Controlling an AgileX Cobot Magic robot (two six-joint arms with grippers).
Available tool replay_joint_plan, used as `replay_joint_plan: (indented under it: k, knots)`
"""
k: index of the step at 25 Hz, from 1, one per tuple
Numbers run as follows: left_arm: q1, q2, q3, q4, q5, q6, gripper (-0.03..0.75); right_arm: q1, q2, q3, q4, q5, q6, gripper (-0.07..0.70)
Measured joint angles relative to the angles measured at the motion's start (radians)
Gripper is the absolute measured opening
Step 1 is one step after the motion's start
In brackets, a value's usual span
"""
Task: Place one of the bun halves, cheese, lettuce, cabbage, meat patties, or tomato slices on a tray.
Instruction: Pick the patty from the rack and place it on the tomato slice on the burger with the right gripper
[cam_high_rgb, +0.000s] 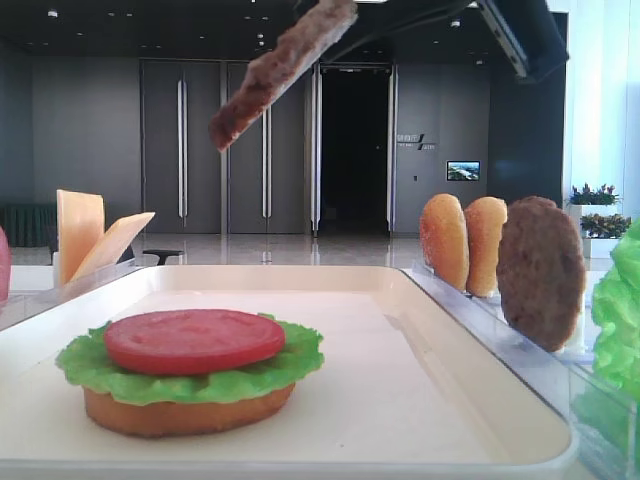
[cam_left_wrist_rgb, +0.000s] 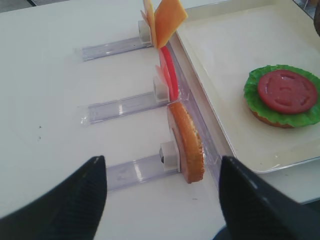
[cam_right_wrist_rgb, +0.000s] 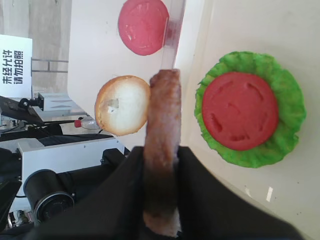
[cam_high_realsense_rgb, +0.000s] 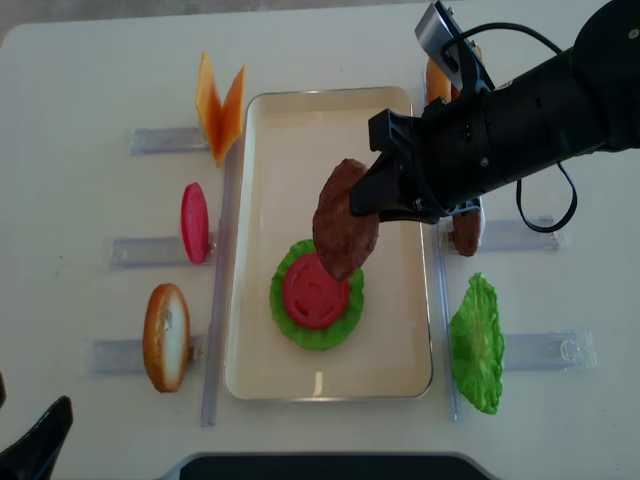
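Observation:
My right gripper (cam_high_realsense_rgb: 385, 200) is shut on a brown meat patty (cam_high_realsense_rgb: 345, 220), gripped by its edge and hanging tilted above the cream tray (cam_high_realsense_rgb: 400, 130). In the right wrist view the patty (cam_right_wrist_rgb: 162, 115) stands edge-on between the black fingers (cam_right_wrist_rgb: 125, 190). Below and beside it, on the tray, a bun half (cam_high_rgb: 190, 412) carries lettuce (cam_high_realsense_rgb: 298, 325) and a tomato slice (cam_high_realsense_rgb: 316, 290). My left gripper (cam_left_wrist_rgb: 162, 167) is open and empty above the table, near the left rack that holds a bun half (cam_left_wrist_rgb: 187, 145).
Clear racks left of the tray hold cheese slices (cam_high_realsense_rgb: 218, 105), a tomato slice (cam_high_realsense_rgb: 194, 222) and a bun half (cam_high_realsense_rgb: 166, 322). Racks on the right hold lettuce (cam_high_realsense_rgb: 477, 340), another patty (cam_high_rgb: 540, 270) and two bun halves (cam_high_rgb: 465, 242).

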Motion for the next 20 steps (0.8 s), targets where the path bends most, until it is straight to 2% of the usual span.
replay_joint_plan:
  k: [7,20]
  knots:
    - [0.0,0.0,0.0,0.0,0.0,0.0,0.535,0.0,0.004,0.0,0.006,-0.049,-0.023,0.163]
    - [0.0,0.0,0.0,0.0,0.0,0.0,0.535,0.057,0.045,0.0,0.03,-0.044,-0.06,0.163]
